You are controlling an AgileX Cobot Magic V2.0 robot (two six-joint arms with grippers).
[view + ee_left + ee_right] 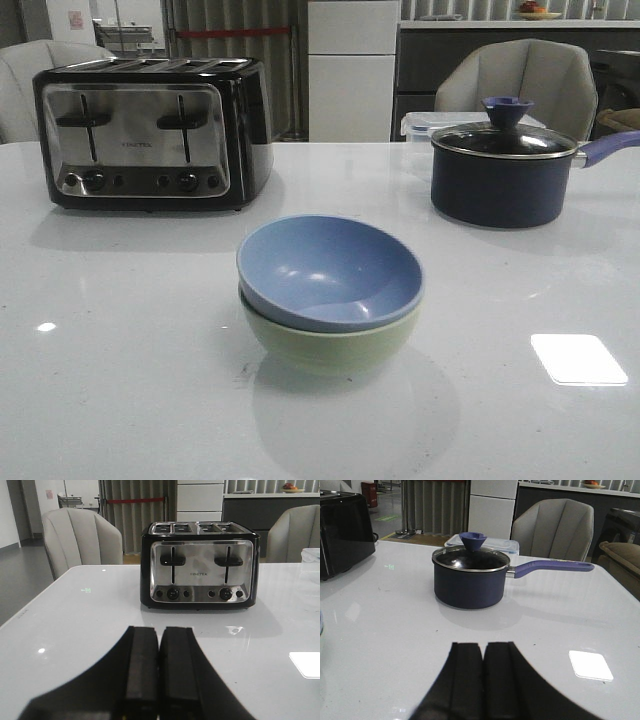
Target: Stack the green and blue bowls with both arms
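Front view: the blue bowl sat nested in the green bowl mid-surface, toward the near edge, stack apparently done, no arm near.

Left wrist: left end effector was pressed closed, empty, facing the toaster.

Right wrist: right end effector was likewise closed, empty, facing the saucepan.
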